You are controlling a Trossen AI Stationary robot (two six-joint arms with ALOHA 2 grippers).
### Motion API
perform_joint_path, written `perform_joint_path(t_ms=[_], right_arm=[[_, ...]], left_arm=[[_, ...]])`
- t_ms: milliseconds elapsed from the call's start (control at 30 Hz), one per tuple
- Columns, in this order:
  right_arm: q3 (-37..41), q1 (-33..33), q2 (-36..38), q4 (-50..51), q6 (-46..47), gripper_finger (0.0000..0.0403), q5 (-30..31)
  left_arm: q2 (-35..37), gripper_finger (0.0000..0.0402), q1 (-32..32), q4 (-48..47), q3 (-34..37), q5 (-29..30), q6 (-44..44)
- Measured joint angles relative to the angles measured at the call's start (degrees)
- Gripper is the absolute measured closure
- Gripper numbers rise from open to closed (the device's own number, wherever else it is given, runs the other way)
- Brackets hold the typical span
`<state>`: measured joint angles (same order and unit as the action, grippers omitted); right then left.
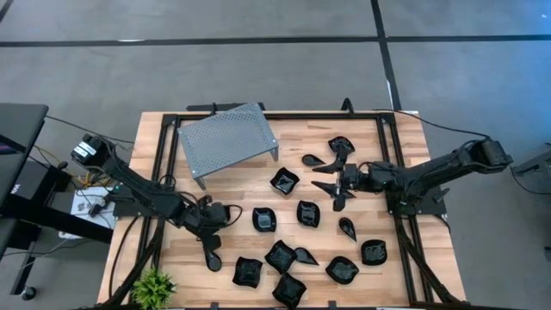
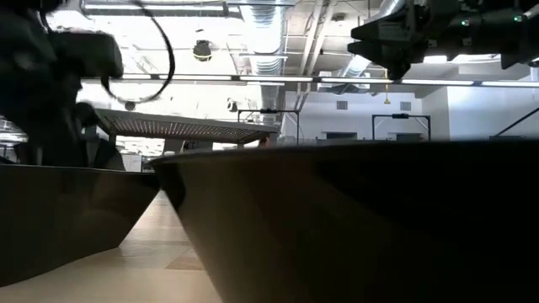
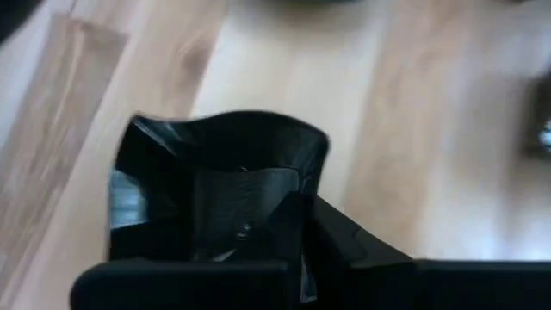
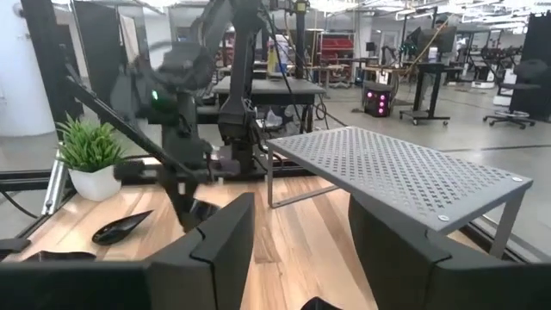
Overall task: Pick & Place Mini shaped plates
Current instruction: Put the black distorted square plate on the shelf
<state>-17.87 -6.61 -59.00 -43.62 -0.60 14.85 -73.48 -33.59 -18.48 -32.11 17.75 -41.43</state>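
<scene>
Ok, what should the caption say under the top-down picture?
Left gripper shut on a small black plate, right gripper open, black mini plates scattered near the grey tray.

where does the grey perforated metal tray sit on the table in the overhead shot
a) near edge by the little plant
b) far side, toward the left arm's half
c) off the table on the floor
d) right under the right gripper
b: in the high view the grey perforated tray stands at the table's far edge, on the left arm's side, away from the small plant at the near corner and the right gripper.
</scene>
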Motion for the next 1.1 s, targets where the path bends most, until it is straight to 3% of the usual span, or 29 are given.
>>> perform_joint_path(t_ms=[133, 400, 733, 967, 1100], right_arm=[[-1.66, 0.00, -1.41, -0.09, -1.19, 0.0217, 0.04], [-4.77, 0.02, -4.60, -0.13, -2.56, 0.0217, 0.04], [-7.21, 0.02, -8.77, -0.09, -3.00, 0.0217, 0.04], [-7.58, 0.47, -9.69, -0.15, -2.92, 0.0220, 0.15], [-7.58, 1.48, -9.47, -0.21, -1.32, 0.0220, 0.19]], left_arm=[[3.59, 0.0395, -0.24, 0.35, -4.88, 1.36, 7.20], [11.16, 0.0395, 3.61, -2.21, -12.08, 10.43, 28.85], [22.20, 0.0395, 18.09, -21.28, -12.23, 18.10, 29.01], [22.54, 0.0395, 29.29, -28.68, -12.19, 18.25, 29.26], [22.46, 0.0395, 34.19, -29.43, -12.19, 18.18, 34.63]])
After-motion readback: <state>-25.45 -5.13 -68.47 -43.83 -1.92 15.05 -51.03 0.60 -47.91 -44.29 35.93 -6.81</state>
